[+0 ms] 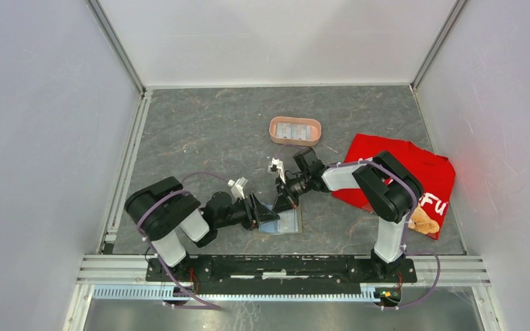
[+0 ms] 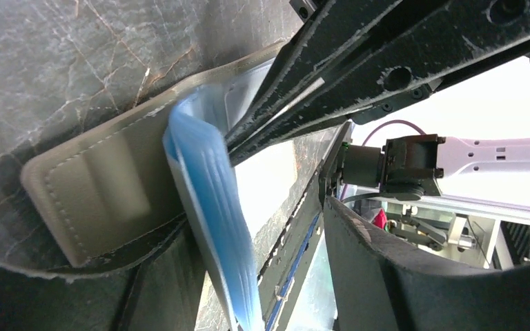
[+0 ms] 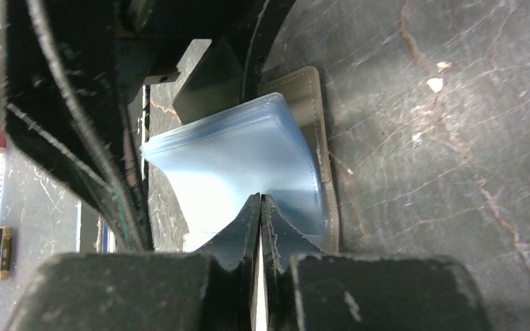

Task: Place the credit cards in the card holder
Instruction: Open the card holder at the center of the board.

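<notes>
The card holder [image 1: 288, 223] lies open on the table, an olive-grey panel [image 2: 96, 193] flat and its clear bluish sleeves [image 2: 210, 200] standing up. My left gripper [image 1: 261, 211] is open, with its fingers [image 2: 414, 276] on either side of the sleeves. My right gripper [image 3: 260, 200] is shut, its tips at the sleeves [image 3: 248, 152]. Two credit cards [image 1: 288, 129] lie in the pink tray [image 1: 274, 136] further back.
A red cloth [image 1: 414, 169] lies under and beside the right arm, with a small tan object [image 1: 424, 221] on its near corner. White walls close the table on three sides. The metal rail [image 1: 283, 265] runs along the near edge.
</notes>
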Tool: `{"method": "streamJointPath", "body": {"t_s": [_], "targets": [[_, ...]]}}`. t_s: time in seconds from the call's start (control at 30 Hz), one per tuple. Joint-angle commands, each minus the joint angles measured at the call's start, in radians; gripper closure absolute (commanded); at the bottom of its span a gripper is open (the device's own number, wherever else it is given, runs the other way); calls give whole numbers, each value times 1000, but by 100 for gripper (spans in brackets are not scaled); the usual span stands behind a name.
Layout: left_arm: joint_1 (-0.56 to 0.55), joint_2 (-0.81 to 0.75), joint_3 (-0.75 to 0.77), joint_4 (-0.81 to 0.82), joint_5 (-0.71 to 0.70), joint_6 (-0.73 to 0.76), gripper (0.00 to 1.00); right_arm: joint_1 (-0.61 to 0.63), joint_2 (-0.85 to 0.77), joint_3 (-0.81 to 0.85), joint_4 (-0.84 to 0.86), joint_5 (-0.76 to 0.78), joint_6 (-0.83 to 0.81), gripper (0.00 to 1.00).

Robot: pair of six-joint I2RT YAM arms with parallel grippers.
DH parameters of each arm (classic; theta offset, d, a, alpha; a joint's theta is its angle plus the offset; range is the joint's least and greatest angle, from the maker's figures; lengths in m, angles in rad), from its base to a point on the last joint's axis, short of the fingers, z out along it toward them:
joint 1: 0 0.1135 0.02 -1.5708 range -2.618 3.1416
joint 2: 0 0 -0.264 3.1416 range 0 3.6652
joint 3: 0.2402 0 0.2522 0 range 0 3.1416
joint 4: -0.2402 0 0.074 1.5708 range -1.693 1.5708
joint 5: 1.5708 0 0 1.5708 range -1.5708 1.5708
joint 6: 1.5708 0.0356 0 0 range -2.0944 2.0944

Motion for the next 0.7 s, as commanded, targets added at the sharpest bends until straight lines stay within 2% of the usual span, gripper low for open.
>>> {"method": "streamJointPath", "body": {"t_s": [0.0,0.2,0.3,0.4,0.67], "targets": [[4,-112,19,-405,-112,161,30,5,43,62,63,4,53,93],[4,-376,102,-852,-263,296,20,7,83,73,9,87,24,93],[4,-470,130,-1012,-334,340,15,6,84,79,-3,102,12,93],[4,-530,140,-1117,-372,365,14,8,83,81,-7,105,7,92],[4,-757,157,-1260,-471,446,14,16,89,108,-29,113,-15,91]]}}
